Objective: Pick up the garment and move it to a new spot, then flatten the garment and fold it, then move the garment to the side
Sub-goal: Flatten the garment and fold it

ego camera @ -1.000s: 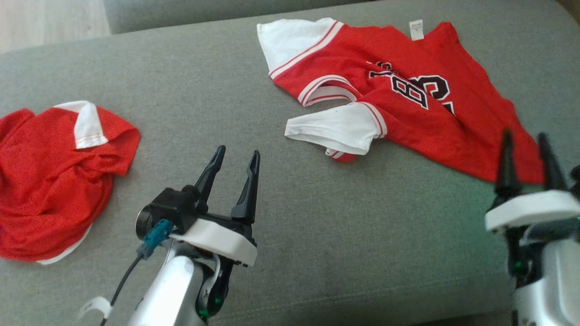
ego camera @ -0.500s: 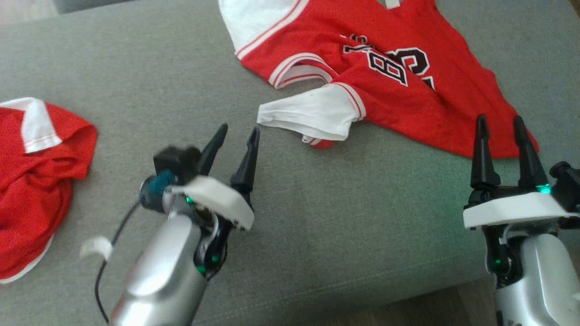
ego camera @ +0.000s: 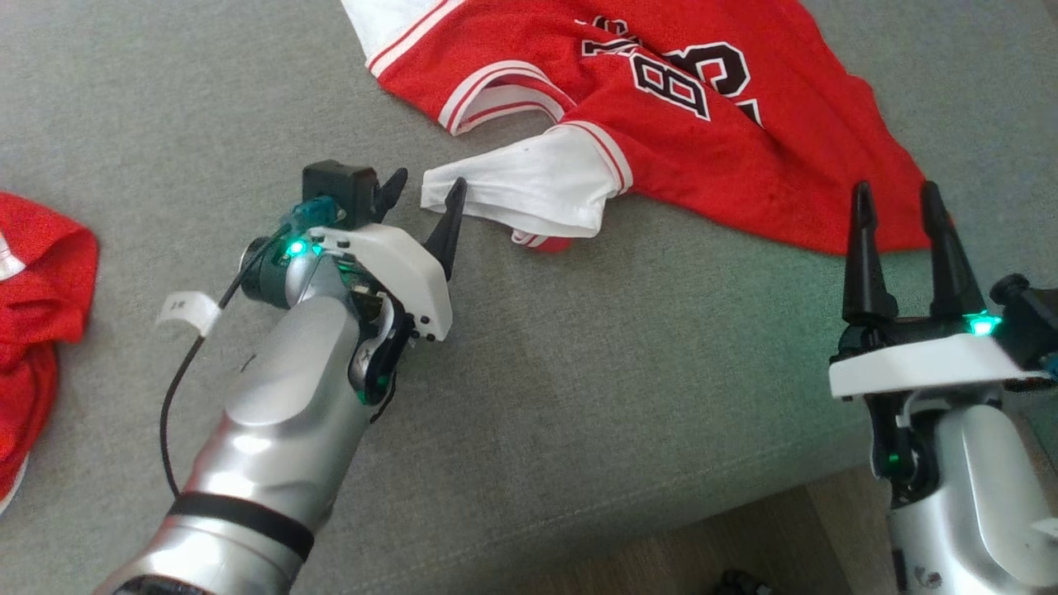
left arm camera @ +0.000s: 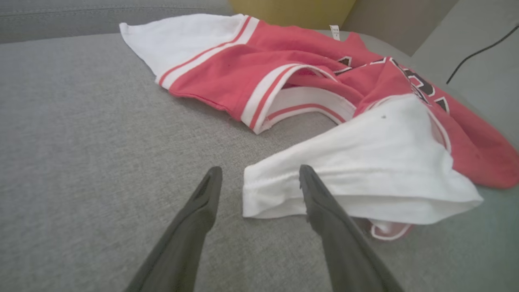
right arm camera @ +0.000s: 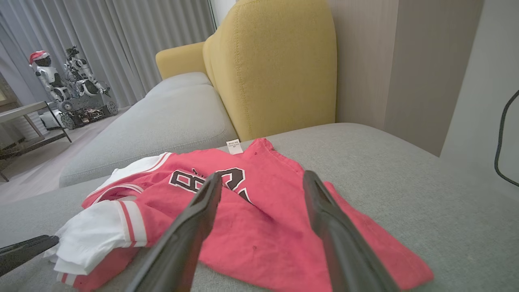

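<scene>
The garment [ego camera: 744, 157] is a red jersey with white sleeves and a black number, spread crumpled across the grey cushion [ego camera: 620, 372]. My left gripper [ego camera: 430, 180] is open at the edge of the near white sleeve [ego camera: 537, 186]. In the left wrist view the sleeve [left arm camera: 365, 162] has its hem corner lying between the open fingers of the left gripper [left arm camera: 260, 170]. My right gripper [ego camera: 896, 190] is open, just short of the jersey's red bottom corner. In the right wrist view the open right gripper [right arm camera: 262, 175] hovers above the garment [right arm camera: 275, 227].
A second red and white garment [ego camera: 41, 289] lies bunched at the cushion's left. The cushion's front edge drops to wooden floor [ego camera: 744, 537]. A yellow armchair [right arm camera: 275, 61] stands behind, with toy robots [right arm camera: 69, 81] far off and a black cable [right arm camera: 502, 134] on the wall.
The head camera has tilted, shifting the whole picture. My left gripper has advanced to the white sleeve's edge, and the right gripper has stayed near the jersey's bottom corner. Both stay open.
</scene>
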Robot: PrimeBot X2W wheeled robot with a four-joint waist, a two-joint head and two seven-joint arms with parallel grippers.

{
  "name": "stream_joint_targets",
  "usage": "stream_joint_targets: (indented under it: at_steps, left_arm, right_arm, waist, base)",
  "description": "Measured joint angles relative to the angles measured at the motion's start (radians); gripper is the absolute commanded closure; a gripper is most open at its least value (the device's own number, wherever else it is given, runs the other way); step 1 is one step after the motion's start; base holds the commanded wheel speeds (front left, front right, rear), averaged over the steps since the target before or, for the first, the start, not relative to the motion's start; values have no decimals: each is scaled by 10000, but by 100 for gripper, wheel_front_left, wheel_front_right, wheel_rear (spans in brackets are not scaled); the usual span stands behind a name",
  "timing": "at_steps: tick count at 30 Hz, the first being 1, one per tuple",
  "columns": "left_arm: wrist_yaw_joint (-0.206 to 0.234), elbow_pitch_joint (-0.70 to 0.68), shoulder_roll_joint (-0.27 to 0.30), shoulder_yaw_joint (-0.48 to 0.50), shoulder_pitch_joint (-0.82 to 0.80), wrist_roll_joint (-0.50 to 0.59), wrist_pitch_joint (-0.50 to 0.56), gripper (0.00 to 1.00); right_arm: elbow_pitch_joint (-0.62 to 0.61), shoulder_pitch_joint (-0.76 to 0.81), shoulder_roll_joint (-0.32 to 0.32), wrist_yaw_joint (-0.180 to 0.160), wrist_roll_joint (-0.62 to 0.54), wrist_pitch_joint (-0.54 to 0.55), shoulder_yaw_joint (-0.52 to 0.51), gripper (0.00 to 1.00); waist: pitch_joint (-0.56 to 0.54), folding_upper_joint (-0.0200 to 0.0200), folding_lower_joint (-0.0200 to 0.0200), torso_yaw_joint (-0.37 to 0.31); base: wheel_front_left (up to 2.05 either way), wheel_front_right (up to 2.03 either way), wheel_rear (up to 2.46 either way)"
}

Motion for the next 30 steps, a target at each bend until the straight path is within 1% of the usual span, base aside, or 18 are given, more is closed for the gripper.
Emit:
stream_joint_targets:
  at_steps: [5, 15, 16, 17, 18, 23, 24, 27, 28, 30]
  left_arm:
    - [-199, 552, -6, -286, -237, 29, 0, 0]
    - [-318, 1187, -10, -608, -557, -155, -19, 0]
    - [-366, 1252, -10, -631, -607, -192, -31, 15]
    - [-397, 1290, -10, -669, -649, -265, -29, 75]
    - [-431, 1335, -10, -717, -687, -328, -29, 100]
    - [-497, 1467, -15, -945, -718, -523, -65, 100]
    - [-564, 1488, -17, -978, -718, -535, -151, 100]
    - [-548, 1492, -27, -974, -714, -779, -493, 100]
    - [-527, 1469, -25, -941, -711, -857, -654, 100]
    - [-339, 1335, -38, -803, -706, -1020, -1024, 100]
  right_arm:
    - [167, 1, 0, 0, 0, -90, -2, 0]
    - [303, -14, 0, 0, 0, -117, 27, 0]
    - [307, -24, 0, 0, 0, -169, 50, 0]
    - [307, -31, 0, 0, 0, -176, 63, 0]
    - [313, -31, 0, 0, -2, -176, 67, 0]
    - [382, -31, 0, 0, -8, -176, 12, 0]
    - [401, -30, 0, 0, -19, -176, -50, 0]
    - [477, -34, 0, 0, -161, -176, -267, 0]
    - [508, -34, 0, 0, -274, -174, -332, 0]
    - [548, -33, 0, 0, -433, -173, -500, 0]
  waist:
    - [33, 0, 0, -87]
    - [90, 0, 0, -133]
    - [99, 0, 0, -143]
    - [106, 0, 0, -152]
    - [112, 0, 0, -160]
    - [53, 0, 0, -138]
    - [28, 0, 0, -117]
    - [-84, 0, 0, -26]
    - [-139, 0, 0, 13]
    - [-260, 0, 0, 113]
  base:
    - [0, 0, 0]
    - [0, 0, 0]
    - [0, 0, 0]
    - [0, 0, 0]
    - [0, 0, 0]
    - [0, 0, 0]
    - [0, 0, 0]
    - [0, 0, 0]
    - [0, 0, 0]
    - [0, 0, 0]
